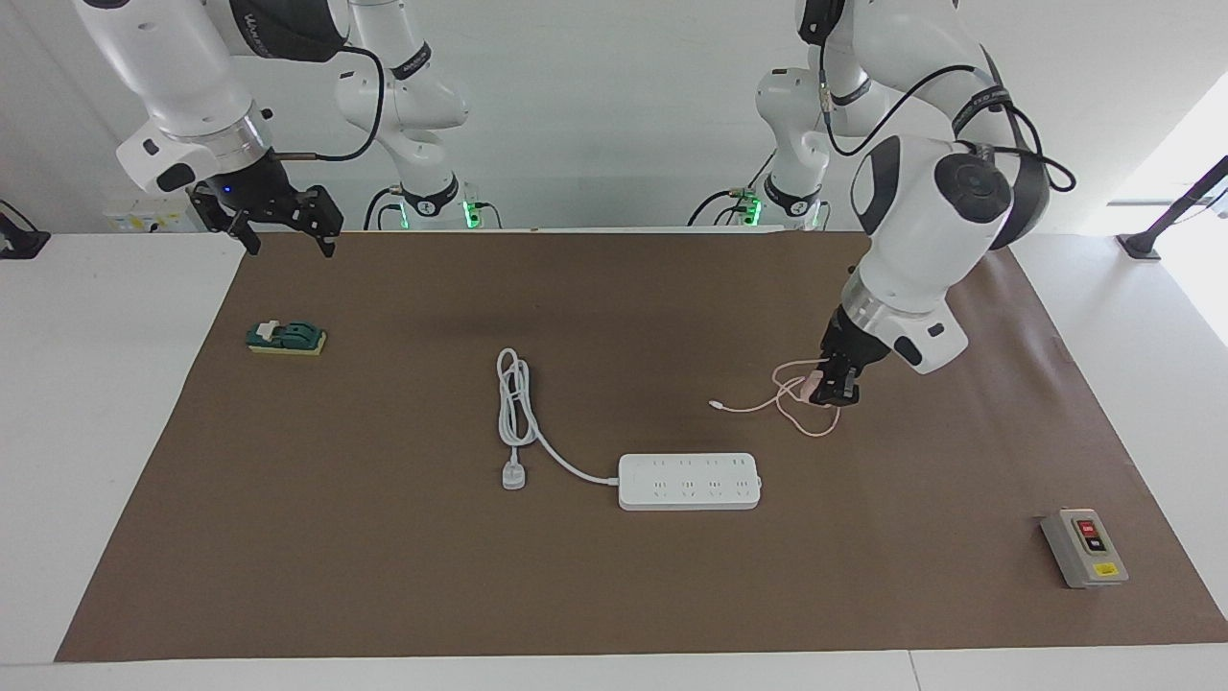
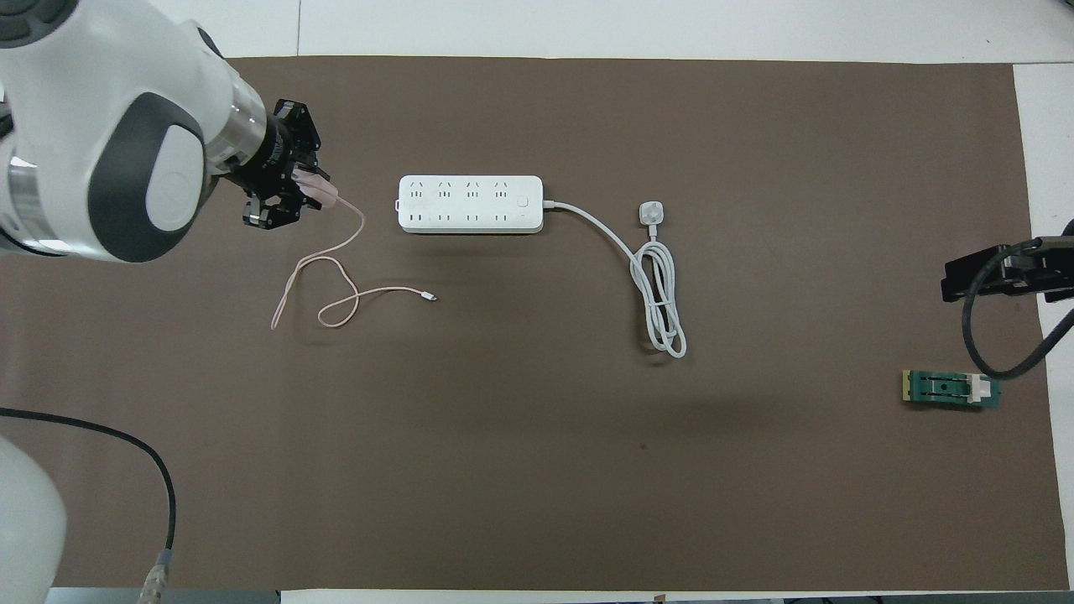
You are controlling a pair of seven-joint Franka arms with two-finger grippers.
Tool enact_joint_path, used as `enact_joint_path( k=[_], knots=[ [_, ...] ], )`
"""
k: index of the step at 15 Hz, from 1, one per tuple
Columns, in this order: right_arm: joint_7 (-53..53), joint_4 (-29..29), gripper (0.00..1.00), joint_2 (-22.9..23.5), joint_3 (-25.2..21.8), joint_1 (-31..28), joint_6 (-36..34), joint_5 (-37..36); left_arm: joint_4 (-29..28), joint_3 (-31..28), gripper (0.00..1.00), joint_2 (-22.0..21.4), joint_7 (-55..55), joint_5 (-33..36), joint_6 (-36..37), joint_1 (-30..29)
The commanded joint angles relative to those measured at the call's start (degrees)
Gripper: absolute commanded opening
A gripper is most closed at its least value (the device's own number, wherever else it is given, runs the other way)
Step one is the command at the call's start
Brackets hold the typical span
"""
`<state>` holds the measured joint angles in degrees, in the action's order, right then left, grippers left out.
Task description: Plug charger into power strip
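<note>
Two arms work at the table point(image 1: 144, 403). Near its own end, the right gripper point(image 1: 285, 230) waits above the table edge, fingers spread. Midway along lies the power strip point(image 1: 689, 481), sockets up. Toward the left arm's end, the left gripper point(image 1: 833, 387) has its fingers pinching the charger point(image 1: 815, 383), its pink cable looping on the brown mat.

1. Both arms are glossy white with dark grey joint caps.
2. Black cables loop loosely along the links.
3. Silver metal rings sit at the wrists.
4. The grippers are black.
5. Green lights glow at the bases.
</note>
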<state>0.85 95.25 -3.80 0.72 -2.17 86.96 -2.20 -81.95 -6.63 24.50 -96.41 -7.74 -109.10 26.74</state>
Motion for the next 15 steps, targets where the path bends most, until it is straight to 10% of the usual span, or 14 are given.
enact_joint_path(
  k=[1, 15],
  knots=[
    [-0.2, 1.6, 1.00, -1.3, 1.1, -1.6, 1.0, 0.9, -3.0, -0.8, 0.00, 0.6, -5.0, 1.2, -5.6, 2.8],
    [-0.2, 1.6, 1.00, -1.5, 0.9, -1.4, 0.9, 2.4, -3.0, -1.2, 0.00, 7.2, -8.8, 4.2, -13.0, 3.0]
  ],
)
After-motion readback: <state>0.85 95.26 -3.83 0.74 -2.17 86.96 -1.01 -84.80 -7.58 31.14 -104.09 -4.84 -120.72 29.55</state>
